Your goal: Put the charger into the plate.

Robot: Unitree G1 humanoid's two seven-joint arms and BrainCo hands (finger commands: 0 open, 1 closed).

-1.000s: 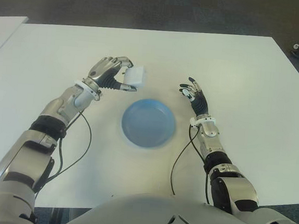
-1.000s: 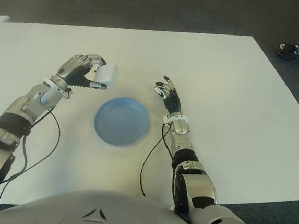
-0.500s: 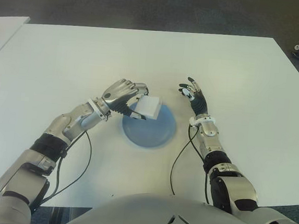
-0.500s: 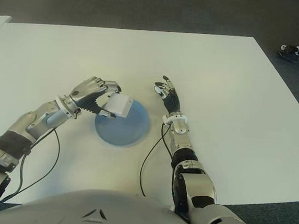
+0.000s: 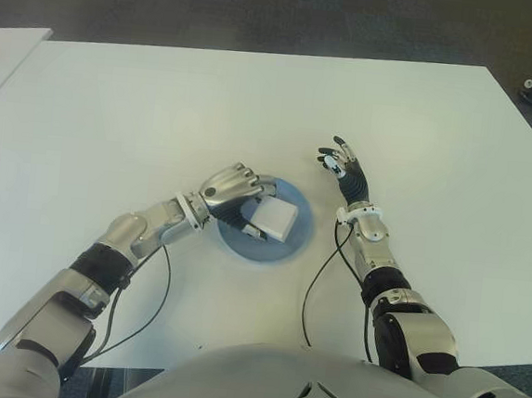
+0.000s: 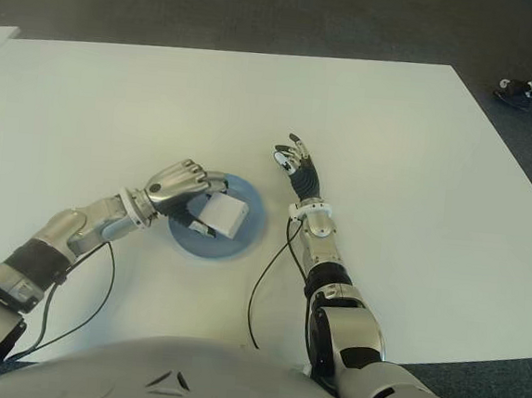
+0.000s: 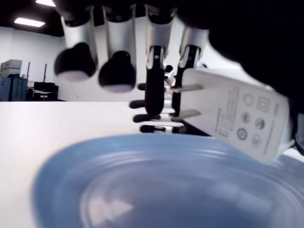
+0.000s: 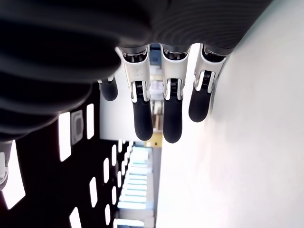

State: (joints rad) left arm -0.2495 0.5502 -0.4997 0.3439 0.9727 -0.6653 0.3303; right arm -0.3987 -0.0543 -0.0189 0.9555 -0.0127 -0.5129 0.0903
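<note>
One charger (image 5: 273, 219) in left hand (image 5: 232, 189), over plate (image 5: 291, 248).

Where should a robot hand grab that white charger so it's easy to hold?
By the flat sides of the white charger, coming from the left, as the left hand grips it over the blue plate. The prongs stick out one end, so avoid that end.

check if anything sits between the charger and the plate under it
Nothing visible does. The left hand holds the charger just over the blue plate, whose bowl looks bare in the left wrist view. The right hand shows to the plate's right, open.
</note>
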